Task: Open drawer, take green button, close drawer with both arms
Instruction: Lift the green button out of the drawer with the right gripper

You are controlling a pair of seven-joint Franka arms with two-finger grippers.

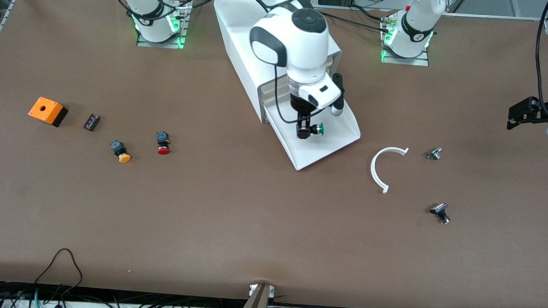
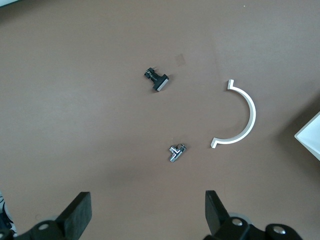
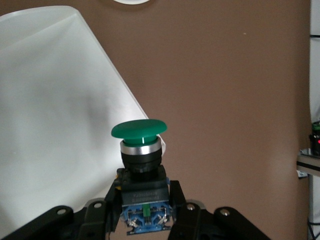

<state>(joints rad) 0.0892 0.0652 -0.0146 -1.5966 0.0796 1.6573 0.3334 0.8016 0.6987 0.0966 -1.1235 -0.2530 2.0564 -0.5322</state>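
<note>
**Green button in the grip, drawer waiting to be closed**

I am watching the right gripper [image 1: 305,132], which is hanging over the open drawer [image 1: 337,140] and is clenching the button [image 1: 318,128] by its dark body. In the right wrist view the two fingers [image 3: 102,212] are pressing the blue-black base from both sides, and the round green cap [image 3: 139,130] is pointing away from the wrist, above a silver ring. The button is looking clean and whole, and it is sitting straight between the pads, not tilted. It is already lifted clear of the drawer floor.

So I am judging that the taking step is in hand: the drawer, the lowest one of the white cabinet [image 1: 241,46], is pulled out toward the front camera, and the button is grasped above it. The next move is calling for a move away from the tray, without knocking the sloped front, and then putting the button down on the table [image 1: 252,227]. After this the drawer is needing a push back in.

The left gripper [image 1: 521,114] is waiting at the left arm's end of the table, with its fingers [image 2: 77,212] spread apart and holding nothing. Under it I am seeing a white curved piece [image 2: 245,115] and two small metal parts [image 2: 176,151].
</note>
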